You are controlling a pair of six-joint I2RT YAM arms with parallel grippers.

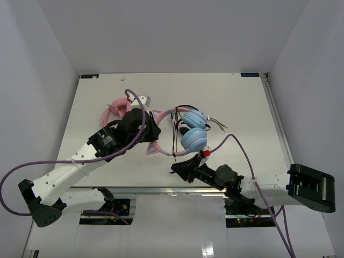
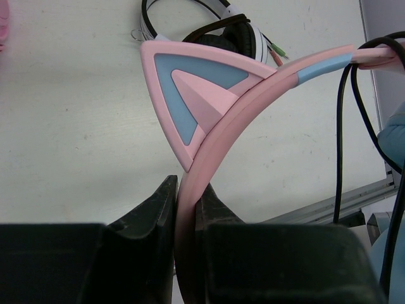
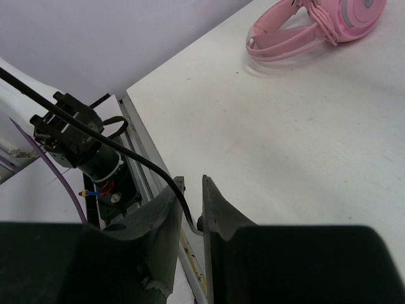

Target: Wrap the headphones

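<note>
Headphones [image 1: 192,131] are held up above the table, toward the front edge. Left gripper [image 2: 188,193] is clamping their pink headband [image 2: 253,95] beside a cat ear [image 2: 190,95], while right gripper [image 3: 190,202] is part open around the dark cable [image 3: 139,159]

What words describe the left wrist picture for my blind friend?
The left gripper pinches the headphones by their pink band, beside a pink-and-blue cat ear. A thin dark cable hangs at right; white-and-black headphones lie behind.
</note>
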